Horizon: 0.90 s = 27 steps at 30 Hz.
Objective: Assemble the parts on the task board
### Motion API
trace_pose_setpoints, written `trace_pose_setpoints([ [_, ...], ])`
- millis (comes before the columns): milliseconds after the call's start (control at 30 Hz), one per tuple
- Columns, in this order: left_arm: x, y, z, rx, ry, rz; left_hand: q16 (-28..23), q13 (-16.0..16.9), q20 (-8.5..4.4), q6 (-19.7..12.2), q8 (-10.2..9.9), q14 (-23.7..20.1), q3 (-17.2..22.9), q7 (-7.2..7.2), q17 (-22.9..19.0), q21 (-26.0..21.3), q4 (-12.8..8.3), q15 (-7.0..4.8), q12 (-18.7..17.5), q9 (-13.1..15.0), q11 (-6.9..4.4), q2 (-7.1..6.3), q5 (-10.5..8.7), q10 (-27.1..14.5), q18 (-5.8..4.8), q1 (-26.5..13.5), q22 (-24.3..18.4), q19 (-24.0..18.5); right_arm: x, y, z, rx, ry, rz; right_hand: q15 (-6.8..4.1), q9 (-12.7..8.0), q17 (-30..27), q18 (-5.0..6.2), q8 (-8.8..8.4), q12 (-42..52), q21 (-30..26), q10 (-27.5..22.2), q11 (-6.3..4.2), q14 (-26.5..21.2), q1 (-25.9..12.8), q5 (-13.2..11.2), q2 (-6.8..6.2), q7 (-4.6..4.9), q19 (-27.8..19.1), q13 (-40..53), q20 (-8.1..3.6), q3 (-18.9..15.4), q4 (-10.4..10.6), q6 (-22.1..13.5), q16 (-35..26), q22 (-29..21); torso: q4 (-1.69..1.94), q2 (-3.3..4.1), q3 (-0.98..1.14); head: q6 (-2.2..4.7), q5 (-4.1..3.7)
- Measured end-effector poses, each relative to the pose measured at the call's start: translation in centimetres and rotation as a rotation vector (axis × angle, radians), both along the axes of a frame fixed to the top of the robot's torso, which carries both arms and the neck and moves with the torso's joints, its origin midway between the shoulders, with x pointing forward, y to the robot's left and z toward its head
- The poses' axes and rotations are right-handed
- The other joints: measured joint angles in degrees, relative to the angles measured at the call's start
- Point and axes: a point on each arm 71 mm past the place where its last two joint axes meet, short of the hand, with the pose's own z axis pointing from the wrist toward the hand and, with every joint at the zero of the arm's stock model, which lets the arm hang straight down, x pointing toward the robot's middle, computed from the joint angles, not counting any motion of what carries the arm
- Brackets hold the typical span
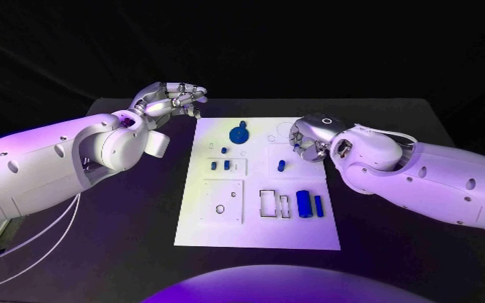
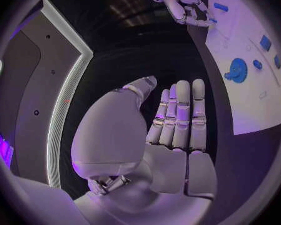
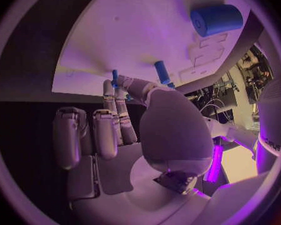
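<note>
this is looking like a robotics lab or demo stage. a black table (image 1: 404, 247) is sitting in the lower half of the head view, with a black backdrop hanging across the top. a white task board (image 1: 258, 229) is lying at frame centre under coloured light. in the right wrist view, cluttered equipment and cables (image 3: 256, 67) are showing at the right edge.

**Colours on the table**

A white task board (image 1: 202, 229) lies on a black table (image 1: 404, 240). Its parts are blue — a toothed disc (image 1: 240, 135) at the far side, a cylinder (image 1: 303, 204) near right. Both hands — left (image 1: 172, 99), right (image 1: 308, 138) — are silver on white arms.
</note>
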Motion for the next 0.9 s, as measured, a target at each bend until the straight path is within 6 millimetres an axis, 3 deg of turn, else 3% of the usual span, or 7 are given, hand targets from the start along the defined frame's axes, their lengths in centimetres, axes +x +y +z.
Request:
trace_pose_setpoints([
  [433,0.1,-0.1,-0.1,0.0,0.001,-0.001,0.0,-0.1,0.0,0.0,0.0,0.0,0.2,0.0,0.0,-0.2,-0.2,0.0,0.0,0.0,0.0,0.0,0.0,0.0,0.0,0.0,0.0,0.0,-1.9,1.0,2.6,0.103,-0.027,0.042,0.0,0.1,0.0,0.0,0.0,-0.3,0.4,0.0,0.0,0.0,0.0,0.3,-0.01,0.0,0.0,0.1,0.0,0.2,-0.2,0.0,0.0,0.0,-0.05,0.0,-0.02,-0.09,0.52],
  [667,0.2,-0.6,-0.1,-0.003,0.002,-0.008,0.0,-0.1,0.0,-0.2,0.0,0.0,0.3,-0.2,0.0,-0.2,0.0,0.0,0.0,0.0,0.0,0.0,0.0,0.0,0.0,0.0,-0.1,0.0,-3.8,4.3,3.3,0.181,-0.003,0.129,0.0,0.2,0.0,0.0,-0.01,-0.3,0.4,0.0,0.0,0.0,0.0,0.6,-0.02,0.0,0.0,0.1,0.01,0.2,-0.2,0.0,0.0,0.0,-0.03,0.01,0.0,-0.29,1.83],
  [900,0.2,-1.2,-0.1,-0.008,0.002,-0.019,0.0,-0.1,0.0,-0.2,0.0,0.0,0.3,-0.2,0.0,-0.2,0.0,0.0,0.0,0.0,0.0,0.0,0.0,0.0,0.0,0.0,-0.1,0.0,-5.7,7.9,2.6,0.238,0.041,0.22,0.01,0.2,0.0,0.0,-0.03,-0.3,0.4,0.0,0.0,0.0,0.0,1.0,-0.02,0.0,0.0,0.1,0.01,0.2,-0.2,0.0,0.0,0.0,0.03,0.0,-0.09,-0.69,3.38],
])
